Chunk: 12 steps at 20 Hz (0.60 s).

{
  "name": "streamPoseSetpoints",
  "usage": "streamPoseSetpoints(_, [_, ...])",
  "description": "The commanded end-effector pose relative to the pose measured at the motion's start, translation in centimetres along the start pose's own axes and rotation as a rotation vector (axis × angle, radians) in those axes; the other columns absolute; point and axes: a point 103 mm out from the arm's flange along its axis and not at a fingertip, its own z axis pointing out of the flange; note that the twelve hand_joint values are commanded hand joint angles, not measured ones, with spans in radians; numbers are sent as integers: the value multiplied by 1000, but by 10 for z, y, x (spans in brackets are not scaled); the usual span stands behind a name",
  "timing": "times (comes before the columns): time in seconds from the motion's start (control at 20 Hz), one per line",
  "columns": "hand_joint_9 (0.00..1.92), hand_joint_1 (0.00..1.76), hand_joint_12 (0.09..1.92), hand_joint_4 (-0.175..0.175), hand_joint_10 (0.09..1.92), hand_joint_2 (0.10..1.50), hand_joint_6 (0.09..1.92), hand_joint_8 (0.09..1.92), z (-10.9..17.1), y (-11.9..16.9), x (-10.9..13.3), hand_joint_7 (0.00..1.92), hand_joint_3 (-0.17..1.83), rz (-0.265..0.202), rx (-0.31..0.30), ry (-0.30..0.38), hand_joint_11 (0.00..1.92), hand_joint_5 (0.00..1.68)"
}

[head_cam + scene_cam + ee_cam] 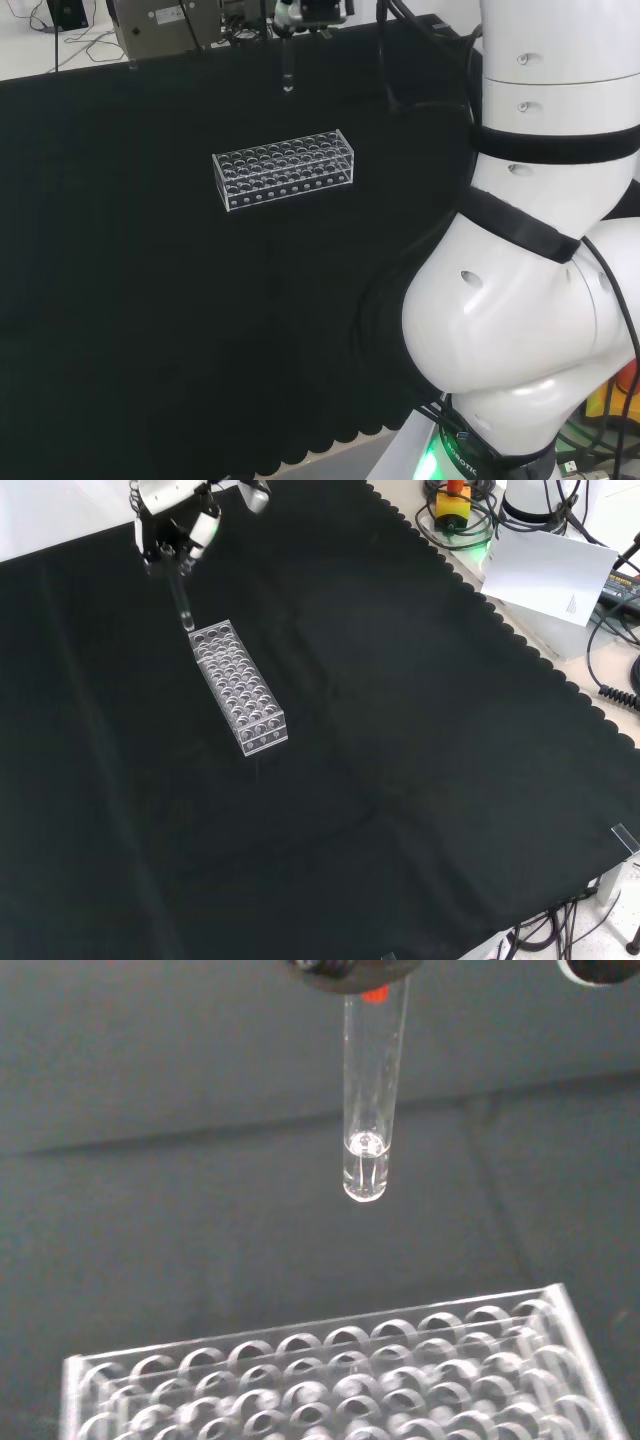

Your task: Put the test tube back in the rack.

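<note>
We see the clear plastic many-holed rack (340, 1380) nearest. The black-and-white hand (178, 520) pinches the clear glass test tube (372, 1100) upright, its tip above the rack's 11 o'clock end in the front view.

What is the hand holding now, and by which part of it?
The hand holds a clear test tube by its upper end; the rounded bottom hangs free above the rack.

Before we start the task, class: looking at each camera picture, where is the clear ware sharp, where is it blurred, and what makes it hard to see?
Wrist view: the test tube is sharp with a bright glint at its tip, while the hand above it is blurred. Head view: the rack stands out only by its pale edges on the black cloth, and the tube is a faint streak. Front view: the rack's holes catch light.
</note>
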Motion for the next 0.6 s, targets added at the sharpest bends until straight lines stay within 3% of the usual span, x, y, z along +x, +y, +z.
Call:
streamPoseSetpoints(0.05, [1681,1233,785,-175,378,1044,317,604,14,-2,22,1674,-175,-39,21,20,1368,1388])
streamPoseSetpoints(0.6, [1682,1233,785,-175,379,1044,316,604,46,-1,17,1674,-175,-35,76,37,1368,1389])
